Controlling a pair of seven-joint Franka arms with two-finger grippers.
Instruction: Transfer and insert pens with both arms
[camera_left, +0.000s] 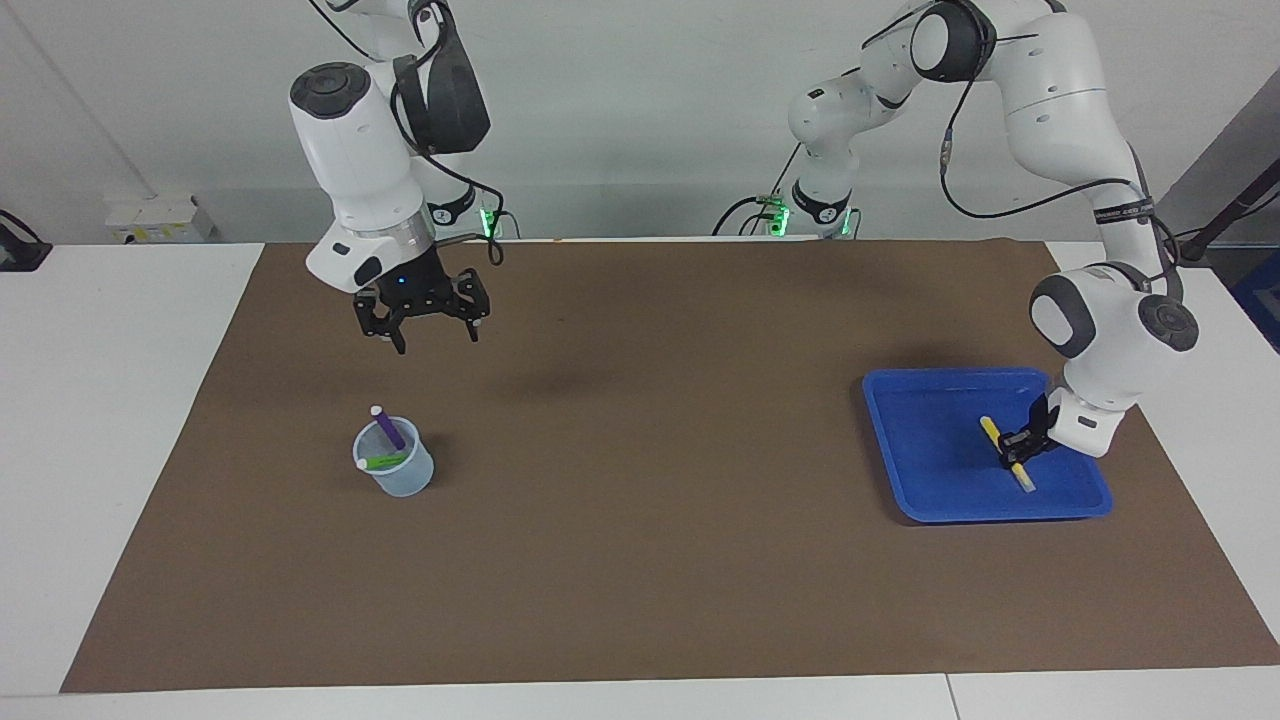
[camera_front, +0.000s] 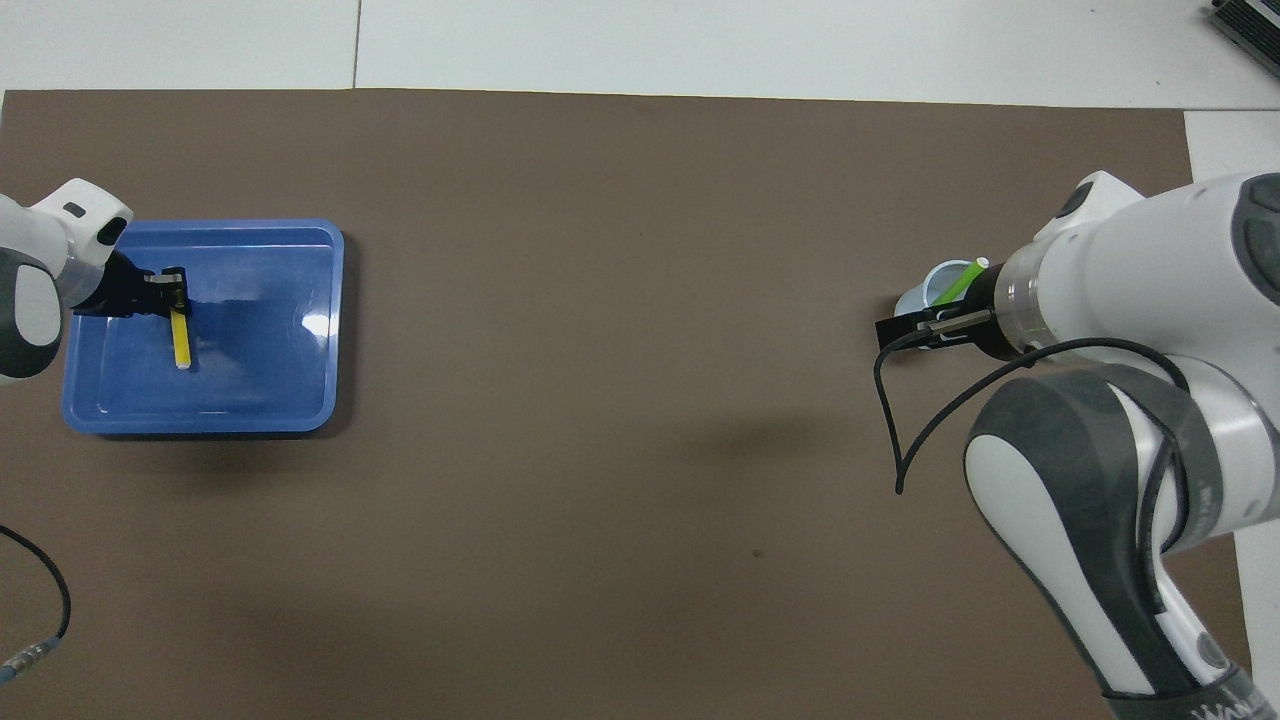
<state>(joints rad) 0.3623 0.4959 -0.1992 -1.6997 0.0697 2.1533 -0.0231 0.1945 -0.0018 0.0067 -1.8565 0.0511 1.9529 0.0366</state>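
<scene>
left hand (camera_left: 1021, 449): pinches yellow pen (camera_left: 1006, 452) in blue tray (camera_left: 925, 480), lower right of facing view, ready to lift | right hand (camera_left: 425, 332): spread, empty, upper left, above the brown mat | cup (camera_left: 396, 471): already holds purple pen (camera_left: 388, 427) and green pen (camera_left: 382, 462)

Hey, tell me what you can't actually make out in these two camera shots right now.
- Purple pen: overhead view, hidden under the right arm.
- Cup: overhead view, mostly covered by the right hand.
- Yellow pen: both views, its middle is covered by the left hand; it is still in the tray.
- Green pen: its lower end sits inside the cup.
</scene>
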